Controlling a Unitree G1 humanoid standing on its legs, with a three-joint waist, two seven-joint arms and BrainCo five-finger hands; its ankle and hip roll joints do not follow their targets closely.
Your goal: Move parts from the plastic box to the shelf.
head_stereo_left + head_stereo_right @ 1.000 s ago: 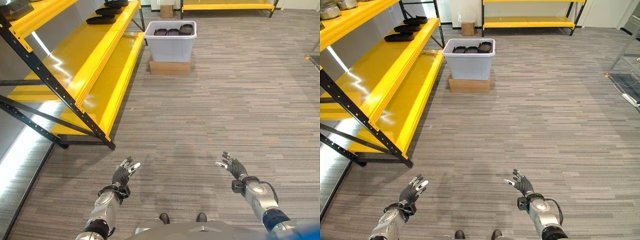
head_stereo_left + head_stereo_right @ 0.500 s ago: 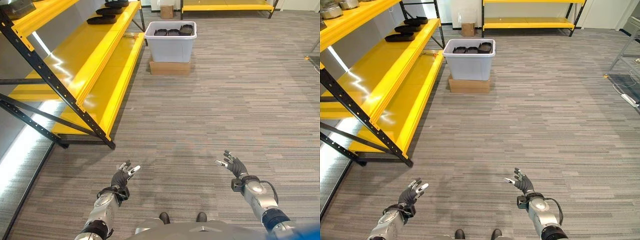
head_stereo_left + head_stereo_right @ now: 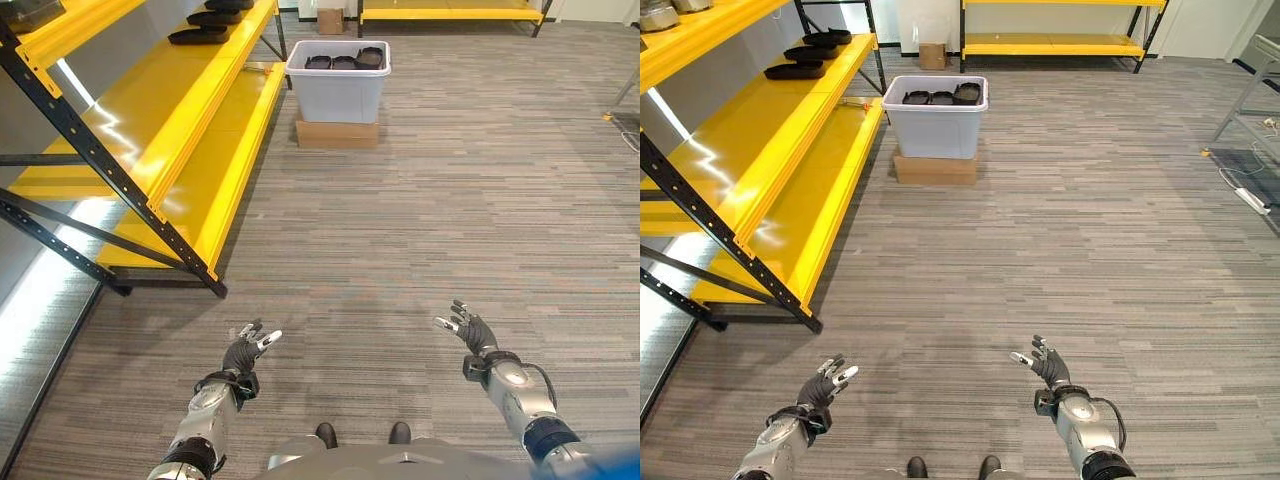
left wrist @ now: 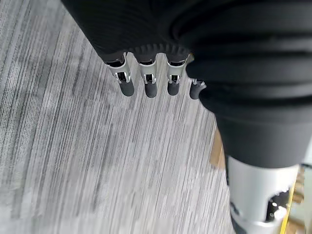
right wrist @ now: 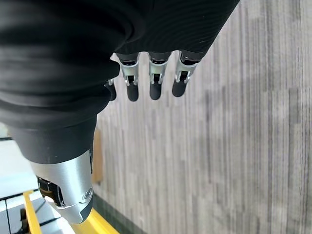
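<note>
Both the left hand (image 3: 243, 353) and right hand (image 3: 474, 334) are hovering wide and empty over the floor (image 3: 400, 230). The plastic box (image 3: 337, 80) of dark parts (image 3: 345, 61) is sitting well ahead, beside the yellow shelf (image 3: 190, 120).

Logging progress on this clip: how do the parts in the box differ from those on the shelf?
The parts in the box sit crowded together inside the white box; the parts on the shelf lie spread apart, in the open on the yellow shelf. Both sets look dark and shallow.

One plastic box (image 3: 337, 82), three dark parts (image 3: 345, 61) inside, one cardboard base (image 3: 336, 134)
</note>
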